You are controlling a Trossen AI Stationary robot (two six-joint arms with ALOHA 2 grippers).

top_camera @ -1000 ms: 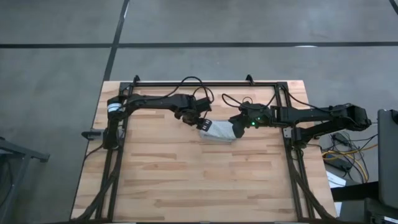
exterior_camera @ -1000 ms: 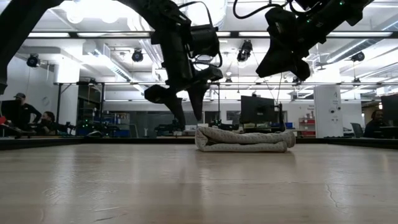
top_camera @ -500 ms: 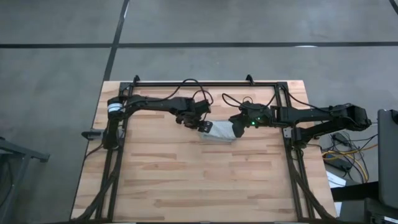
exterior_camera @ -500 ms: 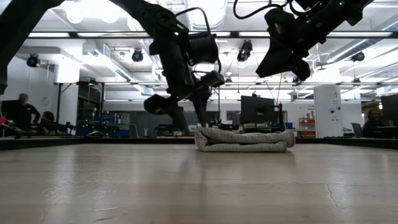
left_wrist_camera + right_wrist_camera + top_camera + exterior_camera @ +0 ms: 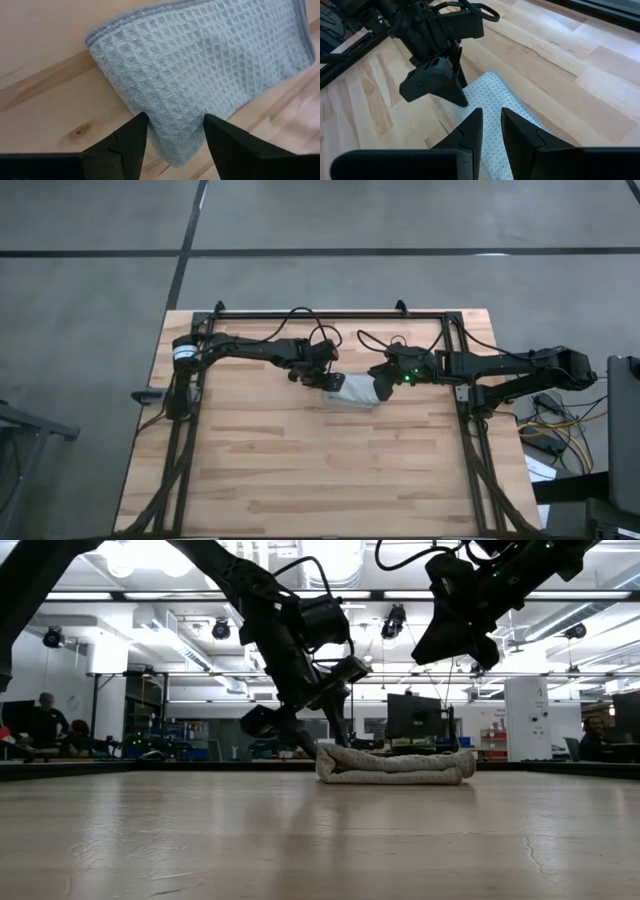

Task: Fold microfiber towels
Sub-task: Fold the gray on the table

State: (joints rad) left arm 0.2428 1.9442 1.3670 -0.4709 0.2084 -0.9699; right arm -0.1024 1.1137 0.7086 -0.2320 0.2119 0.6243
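The light grey-blue towel [image 5: 352, 392] lies folded into a thick, narrow bundle on the table's middle, flat on the wood [image 5: 392, 764]. My left gripper [image 5: 328, 383] is open and low at the bundle's left end. In the left wrist view its two fingers [image 5: 131, 142] stand on either side of the bundle's near corner [image 5: 175, 145]. My right gripper [image 5: 384, 378] hangs well above the bundle's right end [image 5: 455, 645]. Its fingers [image 5: 470, 127] stand a narrow gap apart and hold nothing. My left gripper comes slanting down from the table's left, fingers astride the folded corner [image 5: 172, 135] of the towel. I cannot tell whether the fingers touch the cloth. The towel lies flat on the table.
Black frame rails [image 5: 330, 315] run along the table's far edge and down both sides [image 5: 470, 450]. Bare wood [image 5: 320, 470] lies toward the near edge. People sit in the room behind the table [image 5: 40, 720].
My left gripper has gone down and toward the towel's left end, tipping more level, and stays open. Its fingers now stand at table height astride the bundle's corner. The towel has not moved.
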